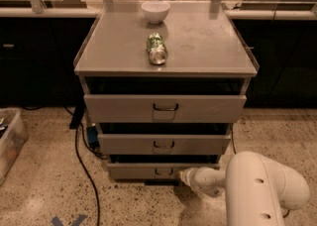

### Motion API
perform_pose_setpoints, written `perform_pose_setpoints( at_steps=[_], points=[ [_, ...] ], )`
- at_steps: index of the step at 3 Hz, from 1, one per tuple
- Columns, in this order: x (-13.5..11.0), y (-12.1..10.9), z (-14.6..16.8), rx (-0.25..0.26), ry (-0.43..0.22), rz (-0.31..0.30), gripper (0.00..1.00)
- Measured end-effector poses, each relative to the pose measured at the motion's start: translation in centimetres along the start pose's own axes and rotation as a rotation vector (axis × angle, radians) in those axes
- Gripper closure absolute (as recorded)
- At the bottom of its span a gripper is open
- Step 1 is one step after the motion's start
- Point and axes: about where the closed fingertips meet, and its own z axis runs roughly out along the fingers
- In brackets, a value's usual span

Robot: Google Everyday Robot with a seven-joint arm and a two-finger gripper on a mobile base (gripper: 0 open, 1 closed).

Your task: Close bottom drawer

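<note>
Sticking out: bottom drawer (143, 171), lowest in the cabinet (163, 72), pulled out slightly
gripper (185, 175): right at that drawer front's right end, near the floor (49, 180)
gripper state: can't tell

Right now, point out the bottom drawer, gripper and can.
bottom drawer (133, 171), camera view, grey front left of handle.
gripper (184, 175), camera view, tip by the drawer front.
can (157, 49), camera view, middle of its body.

Lab-like workspace, speckled floor (44, 190), grey metal cabinet (208, 46), dark counters (34, 61), gripper (184, 175) by the bottom drawer (133, 171)
</note>
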Motion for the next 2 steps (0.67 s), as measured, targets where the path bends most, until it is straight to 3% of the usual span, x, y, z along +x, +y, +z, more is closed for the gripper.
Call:
perform_pose_setpoints(
  at_steps=[1, 2],
  points=[
    [-2.27, -2.28, 0.67, 0.017, -0.015, 0.032, 1.0],
    [-2.05, -2.23, 0.49, 0.018, -0.015, 0.033, 1.0]
  ],
)
